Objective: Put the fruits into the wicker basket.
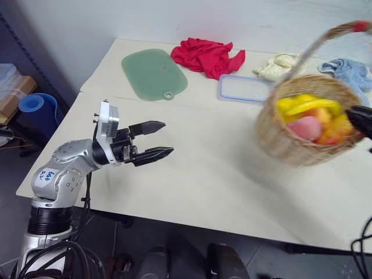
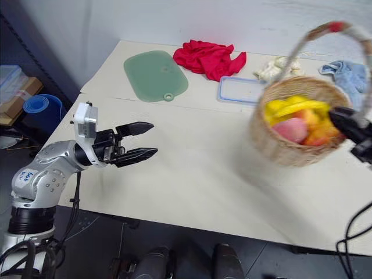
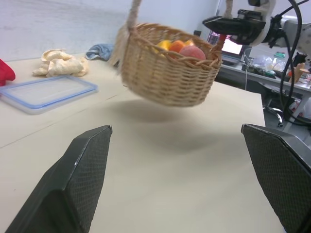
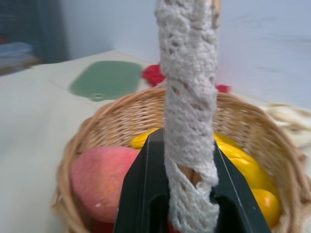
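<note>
The wicker basket (image 1: 293,142) hangs tilted just above the table at the right, its shadow beneath it. My right gripper (image 4: 187,145) is shut on the white-wrapped handle (image 4: 187,92) where it meets the rim. Inside lie a pinkish-red fruit (image 1: 306,128), an orange-yellow fruit (image 1: 332,132) and yellow bananas (image 1: 305,104). In the left wrist view the pink fruit (image 3: 193,52) and the orange one (image 3: 177,45) peek over the rim. My left gripper (image 1: 167,138) is open and empty, held level over the left of the table and pointing toward the basket.
At the back of the table lie a green cutting board (image 1: 153,73), a red cloth (image 1: 206,55), a clear blue-rimmed lid (image 1: 244,88), a cream cloth (image 1: 278,65) and a blue cloth (image 1: 351,71). A blue roll (image 1: 38,107) stands off the table's left edge.
</note>
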### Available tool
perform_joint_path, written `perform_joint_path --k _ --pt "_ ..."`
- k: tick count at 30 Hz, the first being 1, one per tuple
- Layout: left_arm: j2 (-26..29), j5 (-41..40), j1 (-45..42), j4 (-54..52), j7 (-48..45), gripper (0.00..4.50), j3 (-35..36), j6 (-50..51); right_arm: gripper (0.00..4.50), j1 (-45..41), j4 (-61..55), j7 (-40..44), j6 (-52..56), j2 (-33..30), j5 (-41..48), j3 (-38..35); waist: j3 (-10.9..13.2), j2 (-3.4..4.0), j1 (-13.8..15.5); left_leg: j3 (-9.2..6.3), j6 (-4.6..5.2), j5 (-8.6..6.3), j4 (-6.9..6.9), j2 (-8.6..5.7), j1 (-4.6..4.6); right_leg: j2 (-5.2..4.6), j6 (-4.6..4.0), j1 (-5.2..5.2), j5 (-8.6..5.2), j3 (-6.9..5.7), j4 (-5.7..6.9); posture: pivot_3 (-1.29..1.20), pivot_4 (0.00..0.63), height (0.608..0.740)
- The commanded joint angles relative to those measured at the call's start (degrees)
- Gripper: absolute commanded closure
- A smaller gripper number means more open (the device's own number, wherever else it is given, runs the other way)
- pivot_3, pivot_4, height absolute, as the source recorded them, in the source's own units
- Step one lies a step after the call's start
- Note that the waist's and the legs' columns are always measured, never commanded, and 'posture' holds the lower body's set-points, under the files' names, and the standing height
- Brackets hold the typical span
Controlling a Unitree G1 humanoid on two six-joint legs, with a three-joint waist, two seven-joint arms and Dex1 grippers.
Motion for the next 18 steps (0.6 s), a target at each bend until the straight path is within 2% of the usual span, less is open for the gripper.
perform_joint_path --k 1,5,7,12,15,18 --pt "-0.52 0.98 -1.83 0.65 -1.42 0.00 -0.52 -1.59 4.28 -1.39 10.43 0.18 -9.18 -0.39 -4.82 -2.19 0.00 0.00 -0.19 0.11 0.03 0.01 0.00 -0.01 0.00 0.00 0.00 0.00 0.00 0.08 -0.08 0.00 0.150 0.740" --pt "-1.20 0.56 -2.48 0.74 -0.81 0.00 0.30 -1.26 4.28 -6.01 22.82 -1.46 -17.26 -0.50 -9.28 0.69 -0.02 0.08 -1.51 0.51 0.08 0.04 -0.03 0.00 0.11 0.01 -0.01 -0.12 0.00 0.47 -0.05 0.00 0.150 0.740" --pt "-1.37 0.55 -2.79 0.42 -0.09 0.00 1.13 -1.69 4.28 -9.02 26.98 -2.98 -18.00 0.60 -8.52 0.87 -0.01 0.11 -1.92 0.54 0.08 0.04 -0.03 0.02 0.13 0.02 -0.01 -0.13 0.00 0.49 -0.01 0.00 0.150 0.740" --pt "0.34 -0.12 -3.91 0.35 -0.21 0.00 2.37 -0.25 2.69 -8.27 26.20 -2.30 -18.70 2.78 -8.48 2.78 -0.02 0.13 -1.66 0.52 0.07 0.04 -0.05 0.11 0.18 0.05 0.00 -0.19 0.00 0.48 0.19 0.00 0.150 0.740" --pt "1.46 0.76 -3.10 1.12 -1.46 0.00 2.00 -0.34 1.73 -3.90 24.86 -2.08 -20.93 1.86 -9.12 -0.99 -0.03 0.14 -1.33 0.52 0.06 0.03 -0.05 0.09 0.15 0.02 0.00 -0.19 0.00 0.49 0.15 0.00 0.150 0.740" --pt "3.66 1.75 -0.49 1.76 -4.29 0.00 0.85 0.12 0.76 2.65 21.14 -1.18 -18.82 1.14 -7.47 -6.12 -0.04 0.17 -0.72 0.48 0.06 0.02 -0.05 0.03 0.10 -0.02 0.03 -0.17 0.01 0.47 0.07 0.00 0.150 0.740"
